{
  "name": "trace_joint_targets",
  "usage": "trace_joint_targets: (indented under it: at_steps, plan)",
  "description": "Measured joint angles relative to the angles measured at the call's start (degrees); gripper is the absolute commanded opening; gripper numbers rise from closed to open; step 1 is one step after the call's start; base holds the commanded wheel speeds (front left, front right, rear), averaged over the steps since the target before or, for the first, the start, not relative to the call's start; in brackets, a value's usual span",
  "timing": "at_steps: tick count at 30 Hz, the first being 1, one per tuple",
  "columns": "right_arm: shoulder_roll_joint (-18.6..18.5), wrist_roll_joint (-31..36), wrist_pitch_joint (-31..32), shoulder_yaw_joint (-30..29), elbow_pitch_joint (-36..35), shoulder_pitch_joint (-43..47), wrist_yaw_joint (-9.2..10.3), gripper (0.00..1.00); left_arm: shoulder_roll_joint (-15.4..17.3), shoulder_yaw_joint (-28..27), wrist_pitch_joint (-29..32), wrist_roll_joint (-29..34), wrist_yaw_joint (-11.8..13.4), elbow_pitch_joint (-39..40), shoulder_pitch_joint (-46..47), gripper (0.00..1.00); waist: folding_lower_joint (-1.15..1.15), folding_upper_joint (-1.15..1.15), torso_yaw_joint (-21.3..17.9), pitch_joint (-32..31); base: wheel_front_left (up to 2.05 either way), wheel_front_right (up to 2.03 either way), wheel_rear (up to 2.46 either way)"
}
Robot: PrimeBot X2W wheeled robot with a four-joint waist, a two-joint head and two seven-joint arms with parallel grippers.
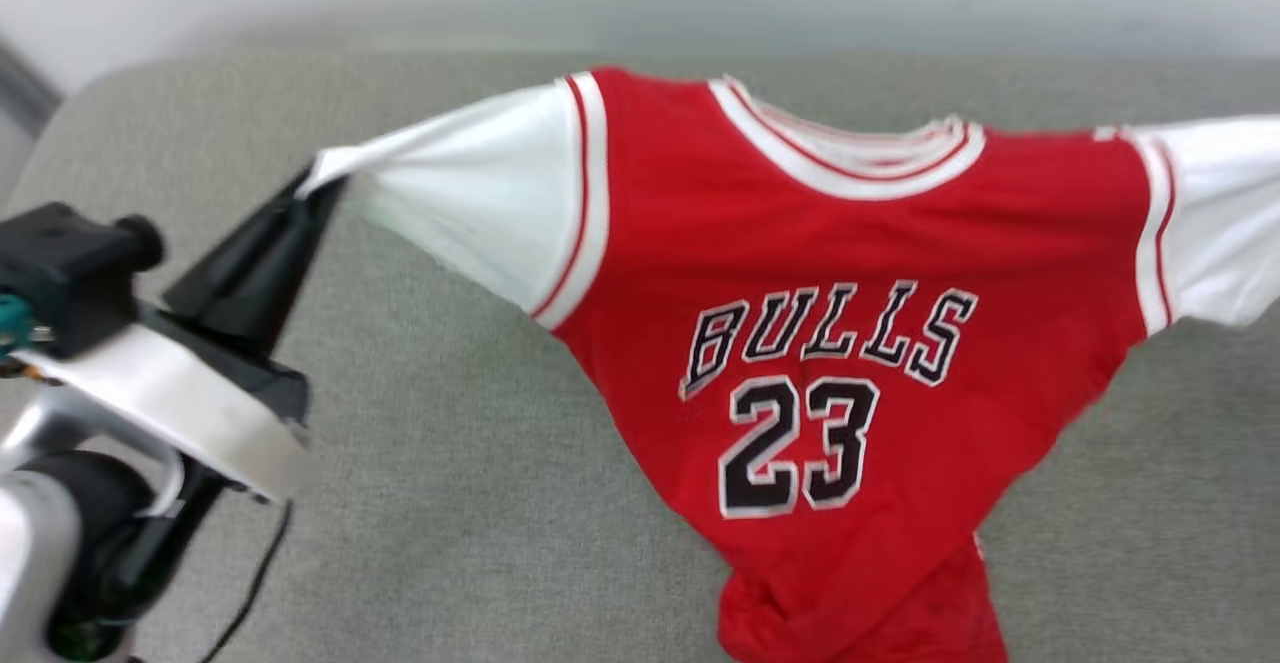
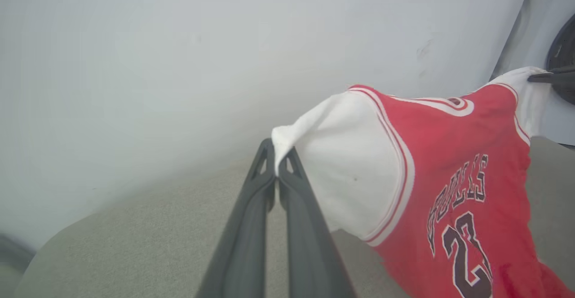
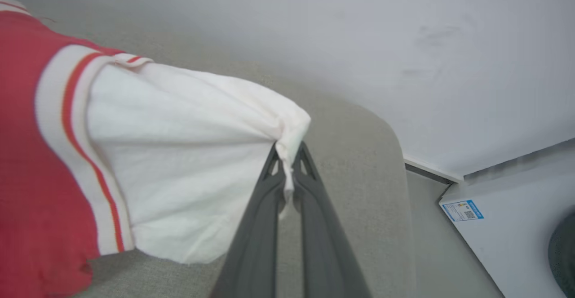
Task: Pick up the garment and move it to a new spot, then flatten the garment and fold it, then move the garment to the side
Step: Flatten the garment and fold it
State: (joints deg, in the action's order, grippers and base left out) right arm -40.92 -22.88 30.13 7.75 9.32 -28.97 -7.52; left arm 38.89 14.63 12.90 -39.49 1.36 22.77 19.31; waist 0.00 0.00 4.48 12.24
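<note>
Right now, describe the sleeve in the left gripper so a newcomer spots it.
Over the grey cushioned surface hangs the red garment. Its white sleeve on the head view's left is drawn to a point in the shut left gripper. The other sleeve runs off the right edge; this one's pinched tip shows.

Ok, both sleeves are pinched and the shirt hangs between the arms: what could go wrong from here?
1. The left gripper and right gripper each pinch only a sleeve's tip; the garment could slip free under tension.
2. Its lower part is bunched, so it may land creased on the grey surface.
</note>
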Motion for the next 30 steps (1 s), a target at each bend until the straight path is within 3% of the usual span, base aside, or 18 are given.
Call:
trace_joint_targets:
  at_steps: [8,15,23,30]
  plan:
    - [-1.1,-0.7,-3.2,-4.2,-8.7,0.3,-0.01,0.00,2.7,-8.6,-3.8,-1.7,2.3,1.6,-3.0,0.00,0.00,0.00,-1.9,-6.7,0.00,0.00,0.00]
    - [0.2,0.0,-5.2,-9.0,-16.2,0.3,-0.02,0.00,5.5,-15.7,-6.4,-2.6,2.7,5.1,-4.1,0.00,-0.01,0.00,-3.9,-10.0,0.00,0.00,0.00]
    - [2.3,-0.3,-5.9,-11.9,-20.2,-3.0,-0.02,0.00,6.5,-21.1,-8.8,-3.7,3.3,7.7,0.2,0.00,-0.01,0.00,-5.2,-8.8,0.00,0.00,0.00]
    - [4.1,-0.2,-8.1,-11.3,-18.8,-9.9,-0.02,0.00,7.3,-20.1,-8.3,-4.7,3.7,5.2,8.9,0.00,0.00,0.00,-5.7,-5.7,0.00,0.00,0.00]
